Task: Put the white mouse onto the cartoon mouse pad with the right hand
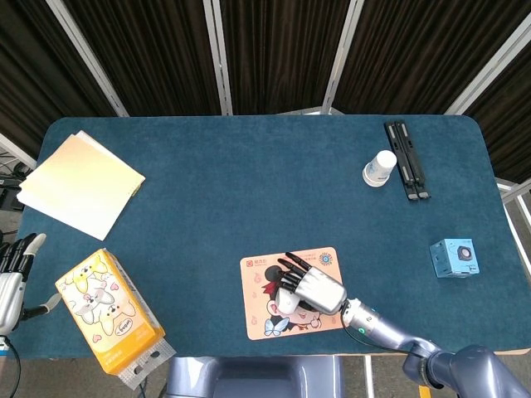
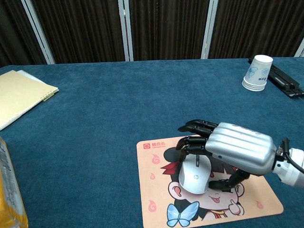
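The white mouse (image 2: 194, 175) lies flat on the cartoon mouse pad (image 2: 156, 202), near the table's front edge. My right hand (image 2: 237, 149) arches over it from the right. Its dark fingers (image 2: 194, 128) curl over the mouse's top and the thumb presses against its right side, so the hand still holds it. In the head view the same hand (image 1: 315, 287) covers part of the mouse (image 1: 285, 302) on the pad (image 1: 257, 319). My left hand (image 1: 10, 278) hangs off the table's left edge, fingers straight and apart, holding nothing.
A yellow folder (image 1: 79, 182) lies at the far left, and a cartoon tissue pack (image 1: 108, 313) sits at the front left. At the back right stand a paper cup (image 1: 380, 168) and a black bar (image 1: 406, 159). A blue cube (image 1: 454, 258) sits at the right.
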You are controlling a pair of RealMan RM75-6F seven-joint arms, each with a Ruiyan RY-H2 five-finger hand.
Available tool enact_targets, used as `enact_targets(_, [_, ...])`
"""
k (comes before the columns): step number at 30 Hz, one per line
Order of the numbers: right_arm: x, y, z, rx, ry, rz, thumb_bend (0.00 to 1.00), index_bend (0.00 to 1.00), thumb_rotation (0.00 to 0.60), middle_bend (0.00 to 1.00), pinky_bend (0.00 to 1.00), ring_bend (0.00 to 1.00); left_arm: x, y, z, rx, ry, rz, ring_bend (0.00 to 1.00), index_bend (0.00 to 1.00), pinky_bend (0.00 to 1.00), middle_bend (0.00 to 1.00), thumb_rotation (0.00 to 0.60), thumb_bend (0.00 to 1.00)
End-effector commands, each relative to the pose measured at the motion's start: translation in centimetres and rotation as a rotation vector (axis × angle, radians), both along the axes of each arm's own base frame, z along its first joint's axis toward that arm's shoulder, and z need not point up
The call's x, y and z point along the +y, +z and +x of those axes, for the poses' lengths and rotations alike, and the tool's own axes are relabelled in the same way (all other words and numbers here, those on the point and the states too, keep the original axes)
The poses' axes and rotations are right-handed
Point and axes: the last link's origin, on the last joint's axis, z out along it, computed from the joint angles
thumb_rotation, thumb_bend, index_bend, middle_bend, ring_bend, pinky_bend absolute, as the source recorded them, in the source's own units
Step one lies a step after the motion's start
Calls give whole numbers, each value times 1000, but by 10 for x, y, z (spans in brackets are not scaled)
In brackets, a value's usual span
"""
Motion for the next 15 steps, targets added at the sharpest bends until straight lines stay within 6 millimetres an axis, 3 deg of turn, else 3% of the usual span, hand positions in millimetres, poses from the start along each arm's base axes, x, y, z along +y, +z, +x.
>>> enact_targets(1, [-2, 2, -1, 13, -1, -6, 150, 251, 600, 100, 0, 0, 0, 0, 0, -2, 1, 0, 0, 0, 0, 0, 600, 194])
enact_targets(3, [-2, 3, -2, 25, 0, -12, 125, 146, 600, 66, 0, 0, 0, 0, 0, -1, 2, -1, 0, 0, 0, 0, 600, 195])
enact_targets(6, [-4, 8, -1, 41, 7, -34, 102, 64, 600, 24, 0, 0, 0, 0, 0, -1, 2, 0, 0, 0, 0, 0, 600, 195])
enact_targets(15, [-11, 23, 0, 68, 1, -77, 52, 0, 600, 0, 0, 0, 0, 1, 0, -9, 3, 5, 0, 0, 0, 0, 600, 195])
